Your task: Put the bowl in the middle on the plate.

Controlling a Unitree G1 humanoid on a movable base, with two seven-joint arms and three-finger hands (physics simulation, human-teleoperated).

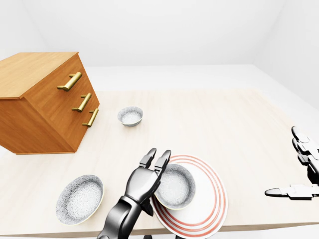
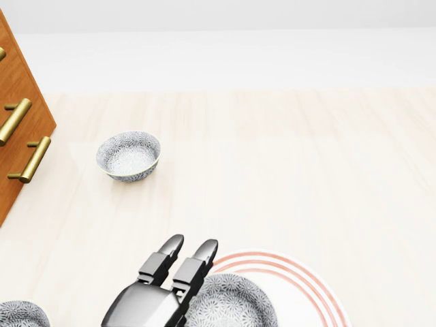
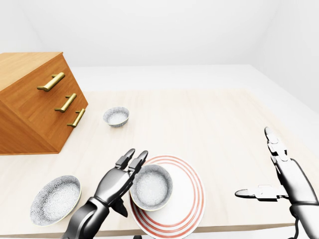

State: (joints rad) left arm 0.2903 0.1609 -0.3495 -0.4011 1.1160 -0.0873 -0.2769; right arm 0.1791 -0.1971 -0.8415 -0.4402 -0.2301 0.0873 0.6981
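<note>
Bowl (image 1: 174, 186) sits mouth-up on plate (image 1: 212, 211); left hand (image 1: 142, 181) fingers (image 1: 148, 160) released beside it

Worktop (image 1: 214, 124): pale wood grain, matt. Chest (image 1: 40, 99): warm orange wood, smooth. Handles (image 1: 70, 81): brass, satin sheen. Bowl (image 1: 174, 185): glazed ceramic, fine grey pattern. Plate (image 1: 209, 209): white glaze, red rings. Left hand (image 1: 144, 181): glossy grey metal.

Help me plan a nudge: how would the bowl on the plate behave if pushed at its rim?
The bowl looks like rigid glazed ceramic, so it would probably slide rather than deform. It sits off-centre on the smooth plate, so it may skid easily. Its wall seems to taper toward the base, so a high push could tip it.
</note>
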